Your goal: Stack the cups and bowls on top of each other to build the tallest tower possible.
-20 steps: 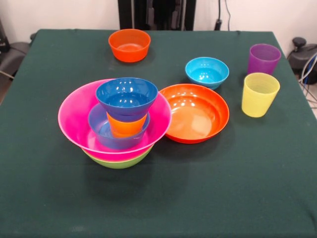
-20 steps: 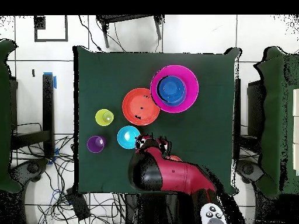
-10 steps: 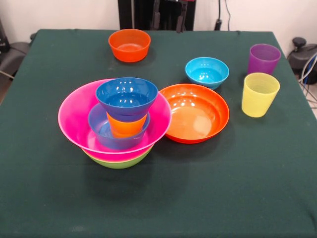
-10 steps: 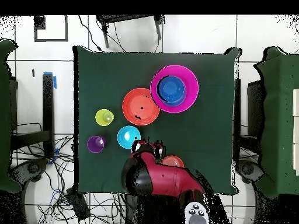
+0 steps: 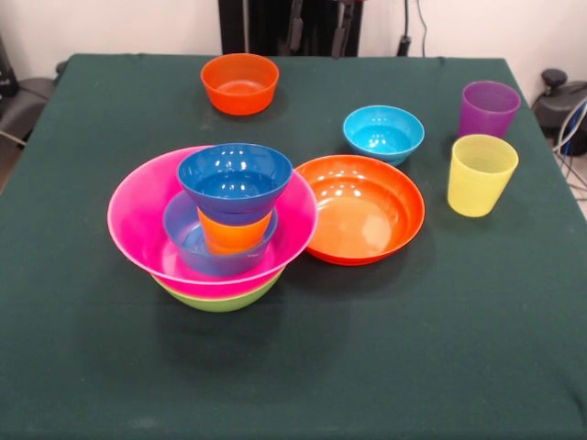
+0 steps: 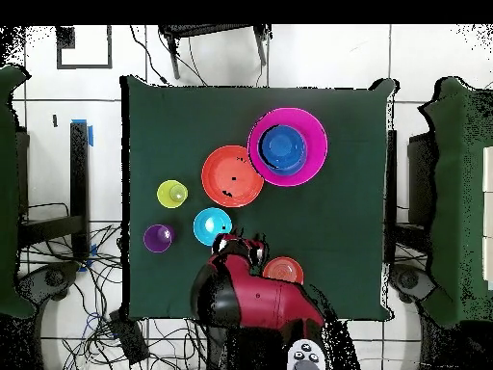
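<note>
Green table (image 5: 440, 348). Tower (image 5: 213, 225) left of centre: lime green bowl (image 5: 220, 298), pink bowl (image 5: 138, 220), blue bowl (image 5: 188, 243), orange cup (image 5: 231, 234), dark blue bowl (image 5: 235, 179). Just beside it, shallow orange bowl (image 5: 362, 209). Beyond: cyan bowl (image 5: 383, 133), small orange bowl (image 5: 239, 83). Right: yellow cup (image 5: 481, 174), purple cup (image 5: 488, 108).

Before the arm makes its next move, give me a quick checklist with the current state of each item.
1. Tower upright, dark blue bowl level on top: ok.
2. Loose pieces apart from the tower: shallow orange bowl sits right beside the pink bowl, touching or not cannot tell.
3. Cyan bowl, yellow cup and purple cup upright and uncovered: ok.
4. Small orange bowl reachable: partly under the arm in the overhead view, cannot tell.
5. Gripper open and empty: ok.
</note>
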You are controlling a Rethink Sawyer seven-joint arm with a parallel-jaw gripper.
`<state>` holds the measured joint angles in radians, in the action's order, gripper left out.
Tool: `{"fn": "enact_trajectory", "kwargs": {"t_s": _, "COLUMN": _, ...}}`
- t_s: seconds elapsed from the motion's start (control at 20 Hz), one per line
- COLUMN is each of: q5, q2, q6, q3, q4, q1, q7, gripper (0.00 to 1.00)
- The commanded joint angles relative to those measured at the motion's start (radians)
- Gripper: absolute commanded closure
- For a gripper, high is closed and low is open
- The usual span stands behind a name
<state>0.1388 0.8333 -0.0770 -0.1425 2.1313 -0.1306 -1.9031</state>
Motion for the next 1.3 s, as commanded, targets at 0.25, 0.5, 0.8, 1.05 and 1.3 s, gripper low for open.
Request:
{"fn": "enact_trajectory", "kwargs": {"t_s": 0.25, "q5": -0.112, "q2": -0.051, "q6": 0.005, "q3": -0.02, "q4": -0.048, "q1": 0.092, "q7": -0.189, "gripper": 0.0}}
{"fn": "enact_trajectory", "kwargs": {"t_s": 0.5, "q5": -0.147, "q2": -0.094, "q6": -0.021, "q3": -0.001, "q4": -0.062, "q1": 0.098, "q7": -0.2, "gripper": 0.0}}
{"fn": "enact_trajectory", "kwargs": {"t_s": 0.8, "q5": -0.183, "q2": -0.157, "q6": -0.051, "q3": 0.018, "q4": -0.096, "q1": 0.102, "q7": -0.201, "gripper": 0.0}}
{"fn": "enact_trajectory", "kwargs": {"t_s": 1.05, "q5": -0.208, "q2": -0.183, "q6": -0.083, "q3": -0.005, "q4": -0.103, "q1": 0.131, "q7": -0.21, "gripper": 0.0}}
{"fn": "enact_trajectory", "kwargs": {"t_s": 1.3, "q5": -0.234, "q2": -0.2, "q6": -0.114, "q3": -0.031, "q4": -0.093, "q1": 0.171, "q7": -0.215, "gripper": 0.0}}
